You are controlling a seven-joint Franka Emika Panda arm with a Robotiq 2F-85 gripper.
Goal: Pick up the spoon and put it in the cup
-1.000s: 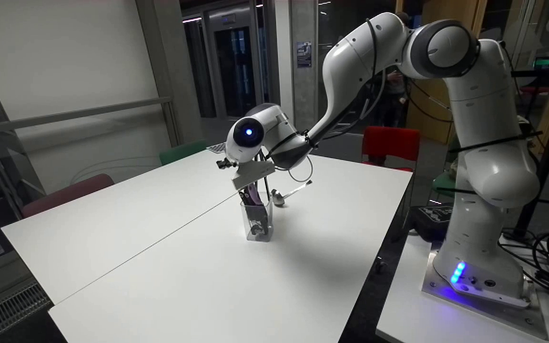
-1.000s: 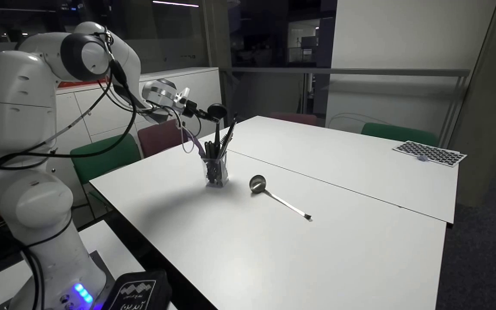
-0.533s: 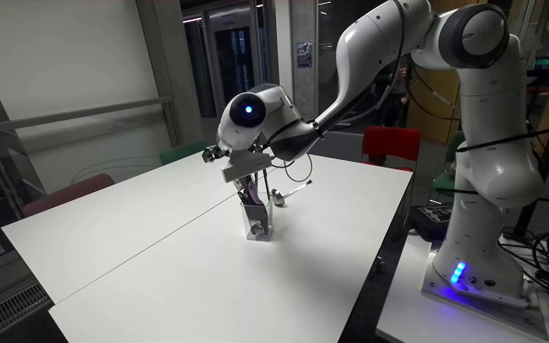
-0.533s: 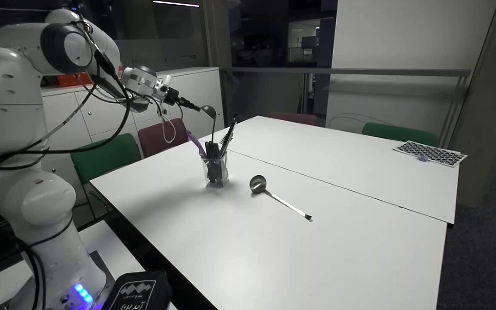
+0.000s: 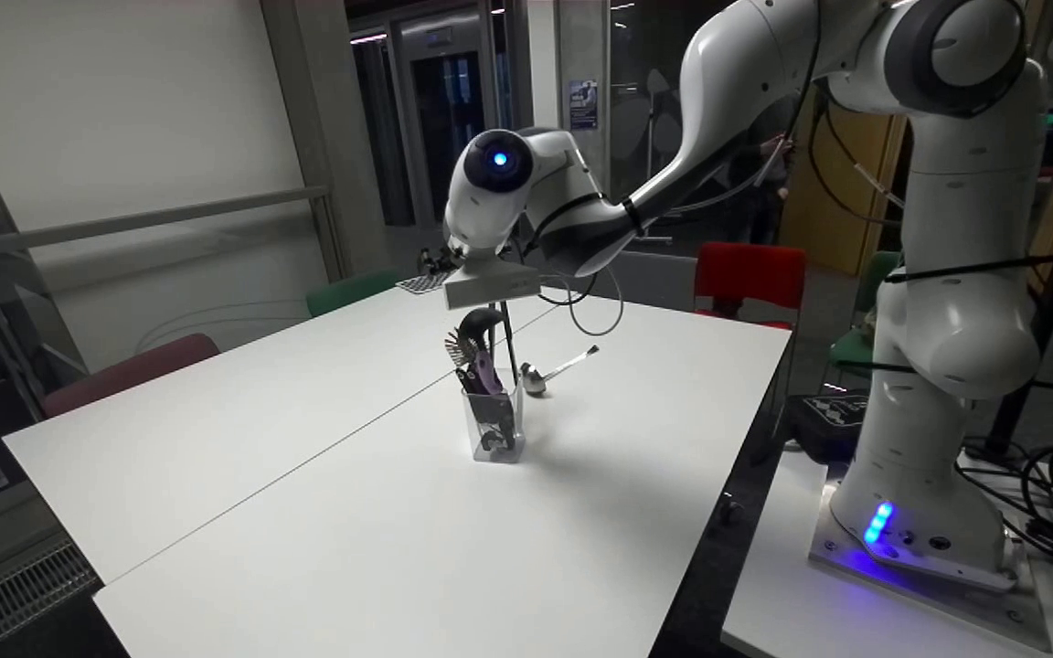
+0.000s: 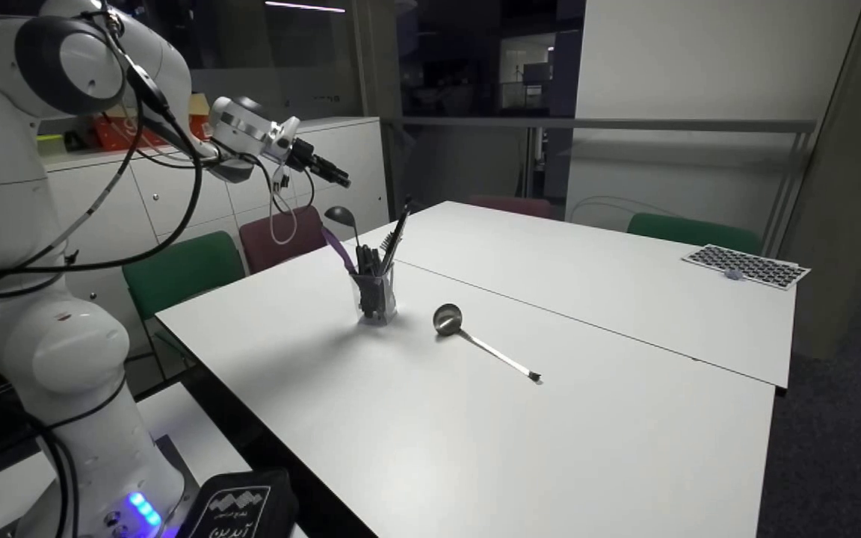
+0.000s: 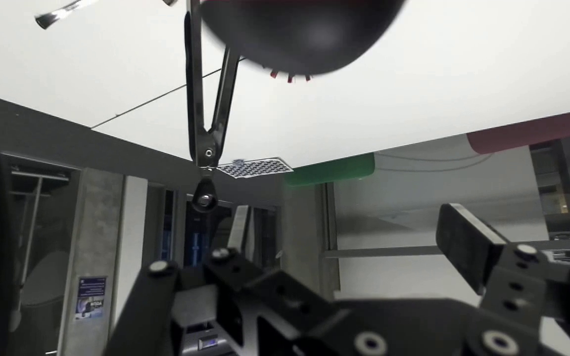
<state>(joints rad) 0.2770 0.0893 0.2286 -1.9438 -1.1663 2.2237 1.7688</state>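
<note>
The spoon, with a silver handle and a round bowl [image 6: 447, 320], lies flat on the table beside the cup. Its bowl [image 5: 534, 378] also shows behind the cup in an exterior view; the wrist view catches only a handle end [image 7: 47, 20]. Upright on the table stands the see-through cup [image 6: 389, 312], filled with several dark utensils. A black ladle [image 6: 341, 215] leans out of it. My gripper [image 6: 344, 181] hangs above and apart from that ladle, jaws spread wide. Nothing is between the fingertips [image 7: 344, 217] in the wrist view.
Black tongs [image 7: 209, 138] rise from the cup close to the gripper, beside the black ladle's bowl [image 7: 305, 39]. A purple handle [image 6: 337, 246] also sticks out. A patterned board [image 6: 747, 266] lies at the far table edge. Chairs [image 5: 750, 274] surround the table.
My gripper was at the black ladle's bowl; it has opened, let go, risen and drawn back toward the base. The ladle has tipped over to lean out of the cup. The spoon has not moved.
</note>
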